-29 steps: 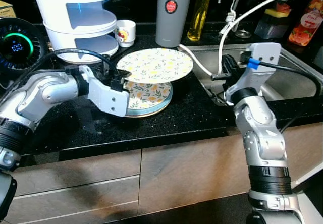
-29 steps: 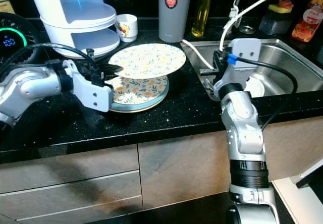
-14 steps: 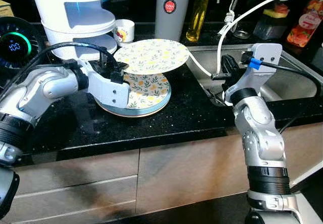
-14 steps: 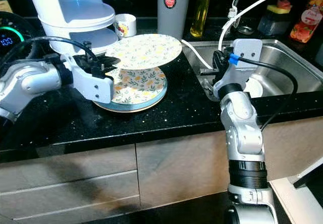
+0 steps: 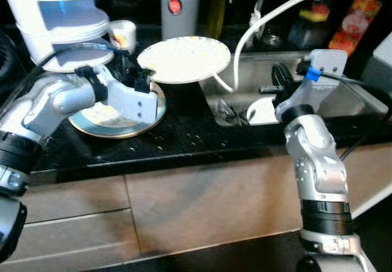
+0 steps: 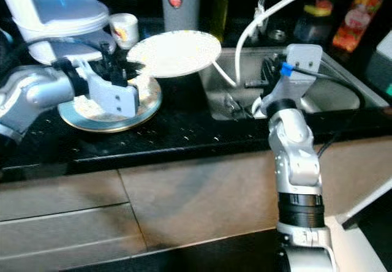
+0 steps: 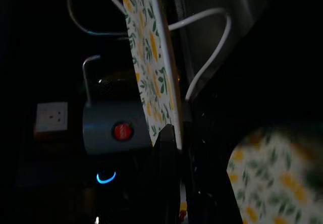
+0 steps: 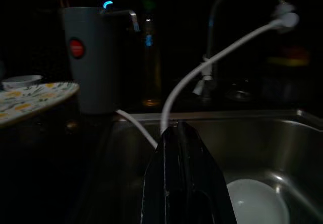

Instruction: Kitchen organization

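Note:
My left gripper (image 5: 146, 76) is shut on the rim of a floral plate (image 5: 184, 59), holding it level in the air above the black counter beside the sink (image 5: 355, 94). The left wrist view shows that floral plate (image 7: 146, 67) edge-on, pinched between the black fingers (image 7: 166, 168). A stack of floral plates (image 5: 113, 117) lies on the counter under my left forearm. My right gripper (image 8: 182, 148) is shut and hovers over the sink's near edge; a white dish (image 8: 257, 204) lies in the basin below it.
A white hose (image 5: 269, 15) arcs from the tap into the sink. A grey canister (image 5: 179, 5), an oil bottle (image 5: 215, 8), a small mug (image 5: 124, 34) and a white tiered container (image 5: 58, 15) stand at the back. Wood cabinet fronts (image 5: 202, 204) run below the counter edge.
The camera has swung right and the picture is blurred. My left gripper has carried the floral plate up off the stack and right toward the sink. The right arm has moved right too.

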Available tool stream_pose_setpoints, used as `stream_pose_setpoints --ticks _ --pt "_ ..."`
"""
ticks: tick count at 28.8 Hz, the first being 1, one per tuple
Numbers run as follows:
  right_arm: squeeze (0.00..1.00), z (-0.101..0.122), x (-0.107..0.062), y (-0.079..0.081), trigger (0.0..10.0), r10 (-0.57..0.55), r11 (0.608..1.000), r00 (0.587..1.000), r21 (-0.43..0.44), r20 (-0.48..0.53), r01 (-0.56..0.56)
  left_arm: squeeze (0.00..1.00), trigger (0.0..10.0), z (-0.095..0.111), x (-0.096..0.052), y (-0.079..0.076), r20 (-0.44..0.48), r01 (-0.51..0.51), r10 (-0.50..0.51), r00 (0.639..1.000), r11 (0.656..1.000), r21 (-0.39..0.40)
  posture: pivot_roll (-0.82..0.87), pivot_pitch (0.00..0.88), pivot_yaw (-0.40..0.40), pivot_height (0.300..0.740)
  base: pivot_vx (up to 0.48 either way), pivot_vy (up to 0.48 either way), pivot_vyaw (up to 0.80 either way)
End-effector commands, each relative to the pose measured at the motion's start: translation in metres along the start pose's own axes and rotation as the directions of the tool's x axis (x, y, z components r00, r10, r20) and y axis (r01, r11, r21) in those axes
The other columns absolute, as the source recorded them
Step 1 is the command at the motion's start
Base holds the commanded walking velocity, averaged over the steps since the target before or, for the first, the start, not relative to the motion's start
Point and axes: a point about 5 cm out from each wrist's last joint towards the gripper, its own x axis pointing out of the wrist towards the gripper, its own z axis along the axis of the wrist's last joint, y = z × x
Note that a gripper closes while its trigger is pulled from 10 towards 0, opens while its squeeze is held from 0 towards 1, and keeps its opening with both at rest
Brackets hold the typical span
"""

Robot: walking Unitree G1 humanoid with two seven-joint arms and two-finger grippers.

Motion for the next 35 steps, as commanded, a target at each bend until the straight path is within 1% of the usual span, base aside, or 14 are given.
stream_pose_setpoints --ticks 1,5,20,23,32,35 --pt "0.0 -0.0009 -0.0022 -0.005 10.0 -0.016 1.0 1.0 0.0 -0.007 0.016 0.0 10.0 0.0021 0.0009 0.0028 0.011 -0.011 0.011 1.0 1.0 0.008 0.12 0.025 -0.035 0.74 0.0 -0.322 0.0" --pt "0.0 -0.001 -0.0025 -0.0049 10.0 -0.018 1.0 1.0 0.001 -0.008 0.018 0.0 10.0 0.0009 0.001 0.0021 0.005 -0.006 0.006 1.0 1.0 0.007 0.12 0.027 -0.034 0.74 0.0 -0.319 0.0" --pt "0.0 -0.0021 -0.0034 -0.0046 10.0 -0.018 1.0 1.0 0.001 -0.011 0.018 0.0 10.0 -0.0013 0.0004 -0.0035 0.008 0.02 -0.02 1.0 1.0 -0.012 0.13 0.035 -0.034 0.74 0.0 0.0 0.0" --pt "0.0 -0.0023 -0.0033 -0.0046 10.0 -0.019 1.0 1.0 0.001 -0.012 0.019 0.0 10.0 -0.0031 0.0003 -0.0043 -0.005 0.02 -0.02 1.0 1.0 -0.024 0.12 0.035 -0.035 0.74 0.0 0.0 0.0" --pt "0.0 -0.0025 -0.0033 -0.0036 10.0 -0.017 1.0 1.0 0.006 -0.011 0.017 0.0 10.0 -0.0068 -0.0002 -0.0036 -0.024 0.02 -0.021 0.999 1.0 -0.021 0.13 0.037 -0.034 0.74 0.0 0.446 0.0" --pt "0.0 -0.0025 -0.0032 -0.0033 10.0 -0.017 1.0 1.0 0.006 -0.011 0.017 0.0 10.0 -0.0063 -0.0001 -0.0033 -0.026 0.019 -0.019 0.999 1.0 0.003 0.13 0.037 -0.034 0.74 0.0 0.0 0.0"
